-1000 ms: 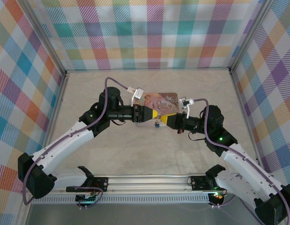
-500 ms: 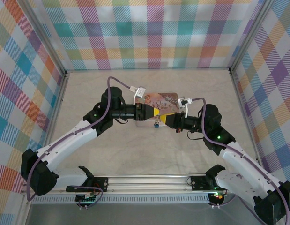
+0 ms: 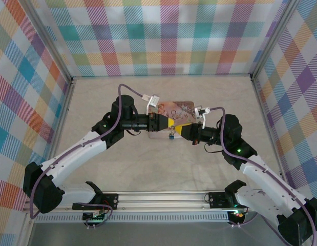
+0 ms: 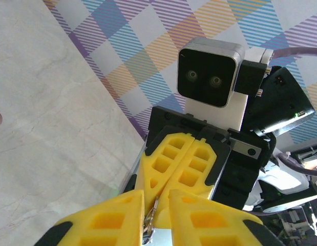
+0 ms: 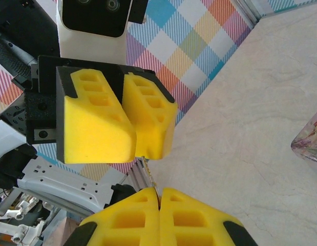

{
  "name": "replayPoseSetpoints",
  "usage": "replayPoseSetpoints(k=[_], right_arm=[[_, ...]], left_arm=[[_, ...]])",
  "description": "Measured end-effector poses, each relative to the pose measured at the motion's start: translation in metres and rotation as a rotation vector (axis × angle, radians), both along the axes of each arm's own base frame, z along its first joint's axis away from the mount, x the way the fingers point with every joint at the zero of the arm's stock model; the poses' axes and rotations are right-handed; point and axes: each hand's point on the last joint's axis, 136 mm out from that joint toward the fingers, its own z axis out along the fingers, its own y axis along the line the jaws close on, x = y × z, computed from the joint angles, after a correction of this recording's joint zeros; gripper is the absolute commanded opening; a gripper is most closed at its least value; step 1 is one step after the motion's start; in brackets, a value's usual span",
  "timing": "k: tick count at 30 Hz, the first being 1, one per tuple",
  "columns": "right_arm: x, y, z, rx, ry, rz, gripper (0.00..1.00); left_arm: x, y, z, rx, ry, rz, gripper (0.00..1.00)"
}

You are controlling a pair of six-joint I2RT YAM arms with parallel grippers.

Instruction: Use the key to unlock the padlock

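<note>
Pinching key (image 5: pixel 146 171) in my right gripper (image 5: pixel 159 191), fully closed; left gripper (image 4: pixel 156 199) nearly closed round it, grip unclear. padlock (image 3: pixel 170 135) well below tips, insert-and-turn not done yet imo.

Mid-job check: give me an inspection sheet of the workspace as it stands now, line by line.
Surface: pale marbled table, no spills seen.
Job's things: small blue padlock by the near edge of the pink tin; whether it lies or hangs is unclear. Thin metal key spans between the two grippers' tips.
Clutter: the pink tin alone.
Grippers: right gripper shut, the key sticking out of its tips; left gripper nearly closed round the key's other end, clamp unclear.
Cables: purple cable loops over each wrist, away from the fingers.
Surroundings: checked cloth walls; metal rail at the near edge.
</note>
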Motion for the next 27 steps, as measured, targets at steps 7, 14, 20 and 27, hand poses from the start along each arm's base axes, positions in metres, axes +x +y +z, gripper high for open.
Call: replayPoseSetpoints(k=[7,14,20,27], right_arm=[[0.004,-0.002,-0.001,-0.006,0.004,-0.029,0.00],[0.012,-0.019,-0.013,-0.089,0.019,-0.151,0.00],[0.039,-0.050,-0.025,-0.230,0.029,-0.361,0.00],[0.084,-0.092,-0.068,-0.450,0.092,-0.588,0.00]], left_arm=[[0.003,0.001,-0.008,0.033,0.008,0.028,0.71],[0.021,0.015,-0.037,0.137,0.020,0.176,0.86],[0.032,0.031,-0.084,0.264,0.071,0.287,0.87],[0.032,0.034,-0.153,0.385,0.146,0.326,1.00]])
